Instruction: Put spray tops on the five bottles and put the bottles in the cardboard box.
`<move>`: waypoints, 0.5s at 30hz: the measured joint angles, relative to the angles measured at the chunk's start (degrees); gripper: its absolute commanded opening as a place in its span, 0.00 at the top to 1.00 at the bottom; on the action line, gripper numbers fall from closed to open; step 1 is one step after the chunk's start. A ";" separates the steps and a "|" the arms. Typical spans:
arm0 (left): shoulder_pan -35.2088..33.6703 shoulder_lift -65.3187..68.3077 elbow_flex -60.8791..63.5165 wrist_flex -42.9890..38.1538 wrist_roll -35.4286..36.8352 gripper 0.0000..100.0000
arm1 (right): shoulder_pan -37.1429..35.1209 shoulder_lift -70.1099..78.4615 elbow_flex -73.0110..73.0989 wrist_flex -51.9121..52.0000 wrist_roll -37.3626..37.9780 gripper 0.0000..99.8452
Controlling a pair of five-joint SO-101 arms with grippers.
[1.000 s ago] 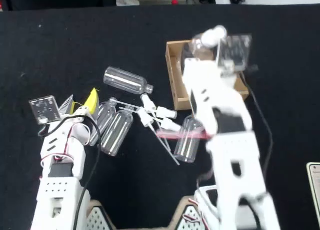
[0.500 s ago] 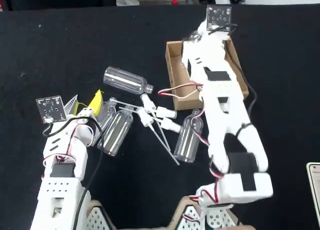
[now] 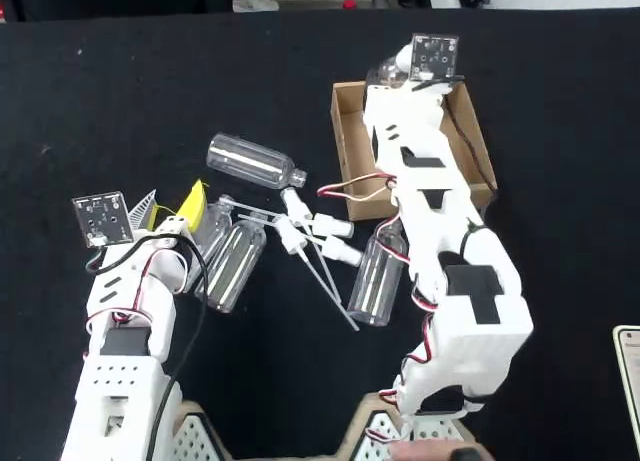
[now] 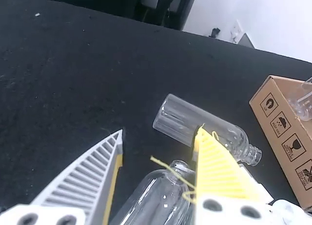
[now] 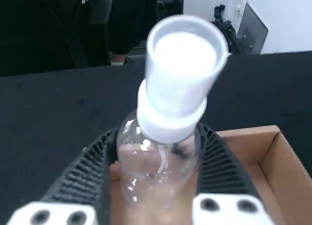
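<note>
4 uncapped bottles (image 3: 235,261) lie on their sides across the left and centre of the high view, 2 of them just under the left gripper (image 3: 165,203), whose jaws stand apart and empty. Right of centre at the top, the right gripper (image 5: 157,137) clamps the 1 capped bottle (image 5: 168,98), its cap pointing up. It sits over the upper end of the cardboard box (image 3: 345,151), so the right arm is nearer and the drop looks straight down.

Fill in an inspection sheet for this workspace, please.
Surface: black table.
Job's things: capped bottle over the cardboard box; four uncapped bottles lying; spray tops loose among them.
Clutter: card at the right edge.
Grippers: left gripper open above a lying bottle; right gripper shut on the capped bottle.
Cables: red and white wires on the right arm; black cable by the left arm.
Surroundings: dark furniture, white wall behind.
</note>
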 measured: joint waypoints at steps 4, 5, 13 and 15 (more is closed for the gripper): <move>0.35 0.00 0.00 0.00 0.00 0.77 | -0.44 0.18 0.00 0.00 0.00 0.87; 0.62 0.00 0.00 0.00 0.00 0.77 | -0.88 0.44 0.00 -0.09 0.00 0.87; 1.05 0.09 0.88 0.00 0.00 0.77 | -2.64 4.22 0.00 -0.18 0.00 0.87; 1.14 0.09 0.88 0.00 0.00 0.77 | -2.64 4.92 -0.09 -0.88 0.09 0.87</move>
